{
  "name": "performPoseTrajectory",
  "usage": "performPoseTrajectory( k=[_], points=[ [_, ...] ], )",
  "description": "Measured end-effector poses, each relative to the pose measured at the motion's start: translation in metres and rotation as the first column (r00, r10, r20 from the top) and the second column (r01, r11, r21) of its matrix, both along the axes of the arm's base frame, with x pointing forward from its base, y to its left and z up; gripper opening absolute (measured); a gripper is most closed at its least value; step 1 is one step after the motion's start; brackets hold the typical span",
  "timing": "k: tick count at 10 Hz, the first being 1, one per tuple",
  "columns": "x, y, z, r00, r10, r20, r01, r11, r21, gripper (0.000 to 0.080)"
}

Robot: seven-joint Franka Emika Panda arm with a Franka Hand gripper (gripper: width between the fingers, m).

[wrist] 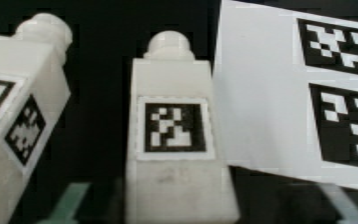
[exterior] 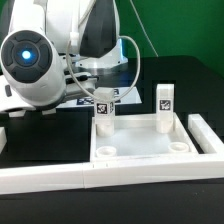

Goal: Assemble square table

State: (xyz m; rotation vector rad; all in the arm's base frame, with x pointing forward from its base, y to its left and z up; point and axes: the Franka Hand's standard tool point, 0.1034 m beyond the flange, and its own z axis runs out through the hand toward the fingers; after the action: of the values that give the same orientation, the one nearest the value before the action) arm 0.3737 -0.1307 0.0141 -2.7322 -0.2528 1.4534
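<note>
The tabletop (exterior: 140, 150) is seen in the exterior view lying flat on the dark surface (exterior: 25, 135), rim upward, just behind the long border wall (exterior: 60, 178). Two legs are stood upright in its far corner sockets: the left upright leg (exterior: 103, 108) and the right upright leg (exterior: 164, 103), each with its tag turned toward the camera. The arm (exterior: 40, 60) is bent low at the exterior view's left, and the tool's finger tips can be seen from there.

In the wrist view two more legs are laid flat on the surface, side by side but apart, tags up. The middle leg (wrist: 172, 120) is beside the marker board (wrist: 309, 90), and the outer leg (wrist: 19, 100) is on its other side. The tool (wrist: 169, 206) is set astride the middle leg's broad end, its fingers shown only as blurred grey shapes. The leg is not yet gripped; the fingers are still open around it.
</note>
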Motion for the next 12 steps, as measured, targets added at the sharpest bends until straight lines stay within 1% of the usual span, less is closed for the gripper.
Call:
performPoseTrajectory(
  k=[1,2,3,4,5,6,9,10,11,12],
  points=[
    [0.000,0.001,0.000,1.000,0.003,0.000,-0.003,1.000,0.002,0.0280],
    [0.000,0.001,0.000,1.000,0.004,0.000,-0.004,1.000,0.003,0.0280],
    [0.000,0.001,0.000,1.000,0.007,0.000,-0.007,1.000,0.004,0.0086],
    [0.001,0.002,0.000,1.000,0.010,0.000,-0.010,1.000,0.006,0.0027],
    [0.001,0.003,0.000,1.000,0.012,0.000,-0.012,1.000,0.007,0.0027],
    [0.001,0.003,0.000,1.000,0.014,0.000,-0.014,1.000,0.008,0.0007],
    [0.001,0.004,0.000,1.000,0.021,-0.001,-0.021,1.000,0.014,0.0002],
    [0.002,0.004,0.000,1.000,0.026,-0.001,-0.026,0.999,0.020,0.0112],
    [0.006,0.002,0.001,0.999,0.052,0.006,-0.053,0.997,0.053,0.0278],
    [0.006,-0.007,0.004,0.996,0.089,0.005,-0.089,0.994,0.067,0.0278]
  ],
)
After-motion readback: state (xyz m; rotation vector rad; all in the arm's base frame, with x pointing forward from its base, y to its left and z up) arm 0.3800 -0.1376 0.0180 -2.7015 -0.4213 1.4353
